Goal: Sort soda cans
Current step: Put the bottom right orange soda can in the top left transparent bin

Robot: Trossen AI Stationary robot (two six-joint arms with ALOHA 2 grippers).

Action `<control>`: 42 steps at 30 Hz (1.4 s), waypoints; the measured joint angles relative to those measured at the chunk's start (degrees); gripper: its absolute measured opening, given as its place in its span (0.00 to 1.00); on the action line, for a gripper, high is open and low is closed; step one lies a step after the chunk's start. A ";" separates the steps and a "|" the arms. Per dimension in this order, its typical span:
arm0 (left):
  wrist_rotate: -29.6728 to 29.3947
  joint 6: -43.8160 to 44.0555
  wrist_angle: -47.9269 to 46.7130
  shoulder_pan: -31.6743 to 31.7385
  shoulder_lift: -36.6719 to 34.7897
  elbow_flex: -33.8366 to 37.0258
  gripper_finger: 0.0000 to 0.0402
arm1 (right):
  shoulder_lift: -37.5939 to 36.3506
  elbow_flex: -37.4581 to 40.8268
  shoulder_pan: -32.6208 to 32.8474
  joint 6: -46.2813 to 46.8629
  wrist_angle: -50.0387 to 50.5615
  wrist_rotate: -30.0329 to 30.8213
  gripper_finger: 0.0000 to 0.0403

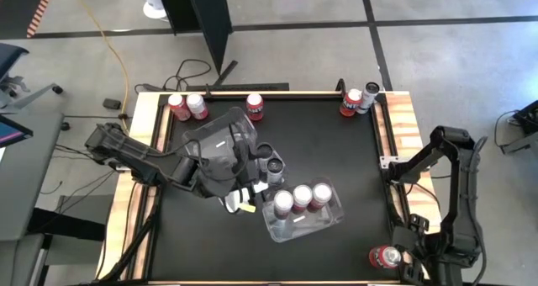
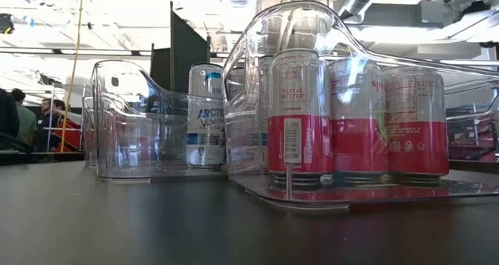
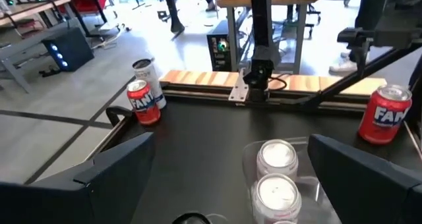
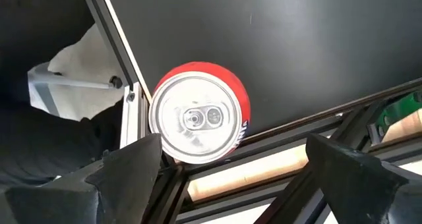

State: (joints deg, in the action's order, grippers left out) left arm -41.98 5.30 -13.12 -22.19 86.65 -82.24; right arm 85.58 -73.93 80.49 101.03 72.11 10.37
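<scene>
While three white-and-red cans (image 1: 302, 198) already stand in the clear tub (image 1: 329, 223) mid-table, sorting looks barely begun: red cans (image 1: 178, 107) wait along the far edge and another red can (image 4: 199, 115) sits at the near right corner. Left gripper (image 1: 249, 185) hovers spread and empty beside the tub; right gripper (image 4: 227, 168) gapes empty above the corner can.

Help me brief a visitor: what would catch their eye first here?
Three red-and-white cans stand in a row in a clear tub at the table's middle. Beside it the left gripper hovers open, and a lone red can sits under the open right gripper.
</scene>
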 joint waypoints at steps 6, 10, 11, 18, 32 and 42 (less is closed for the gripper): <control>-0.33 0.20 -0.01 -0.09 0.83 0.00 0.97 | 0.02 0.24 -0.22 -1.85 -0.45 0.00 0.98; -0.54 0.33 0.08 -0.07 0.72 0.00 0.97 | 0.02 0.24 -0.75 -4.78 -1.72 -0.02 0.98; -0.52 0.26 0.08 -0.07 0.72 0.00 0.97 | 0.02 0.24 -0.98 -5.56 -1.84 0.00 0.98; -0.50 0.64 -1.30 -0.09 0.72 0.00 0.97 | 0.68 0.22 -3.37 -11.03 -1.95 0.02 0.98; -0.50 0.02 -1.63 -0.07 0.72 0.00 0.97 | 11.03 0.24 -7.00 -17.59 -6.55 -9.70 0.99; -0.50 -0.11 -1.61 -0.09 0.72 0.00 0.97 | 15.33 0.24 -7.92 -20.49 -9.69 -10.22 0.89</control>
State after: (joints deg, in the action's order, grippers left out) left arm -42.48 5.19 -14.73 -22.28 87.37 -82.24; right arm 100.91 -73.69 72.57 80.54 62.42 0.15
